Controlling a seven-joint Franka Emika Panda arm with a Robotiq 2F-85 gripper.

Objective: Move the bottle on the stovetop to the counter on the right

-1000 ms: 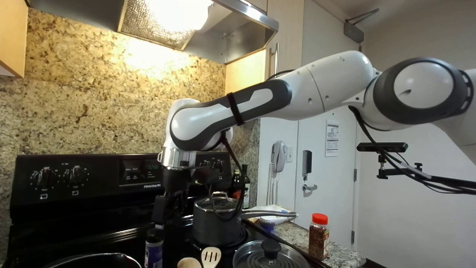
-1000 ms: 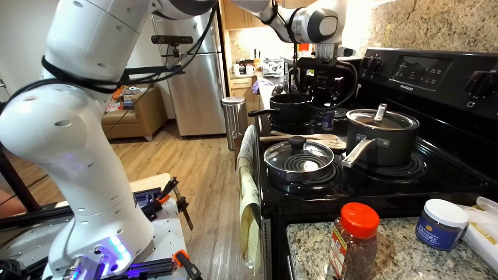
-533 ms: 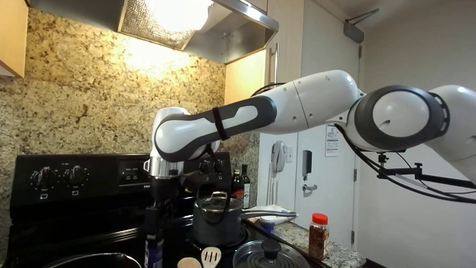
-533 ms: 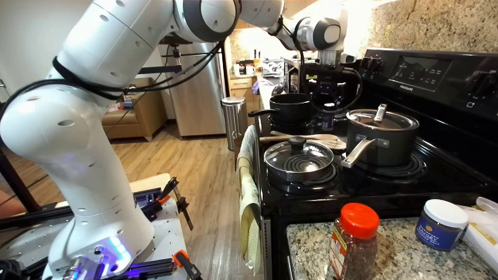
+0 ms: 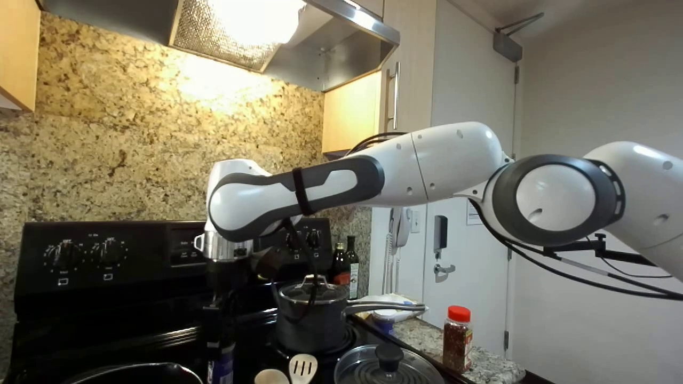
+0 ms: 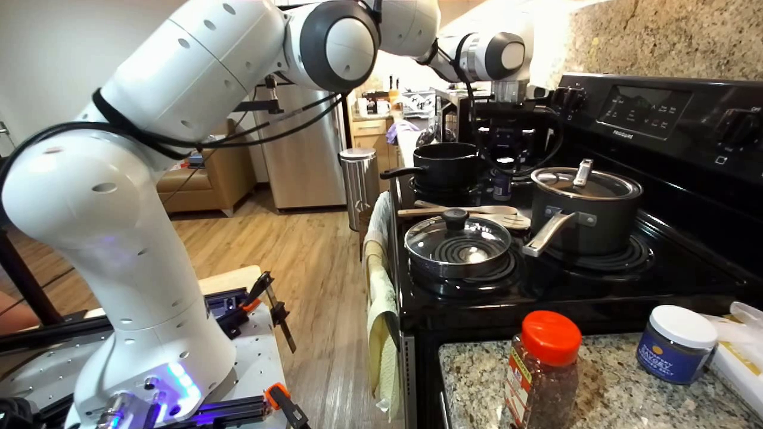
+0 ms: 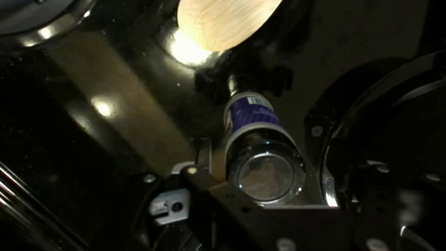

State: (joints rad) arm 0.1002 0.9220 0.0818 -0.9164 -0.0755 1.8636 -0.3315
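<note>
Since the earlier frames, the arm (image 5: 405, 170) has gone lower, and in an exterior view the gripper (image 5: 221, 341) has come down to the top of the bottle (image 5: 221, 368). The bottle itself has kept its place; its base is cut off by the lower edge. The jaws are too dark here for reading their gap.

In an exterior view, the bottle stands upright on the stovetop (image 6: 685, 292), near the black saucepan (image 6: 447, 170) and well apart from the counter (image 6: 471, 381). The saucepan, I think, leaves not much room on that side.

In the wrist view, the jaws appear to be apart, with the bottle between them; whether they already touch it, I cannot tell. The top is shiny and the purple label (image 7: 256, 111) looks smooth. I judge the bottle stiff and rather light, perhaps slippery, and breakable if it is glass. The safest hold is probably on the straight sides below the top, with even, moderate pressure, because so slim a thing may tip when pushed from one side only.
</note>
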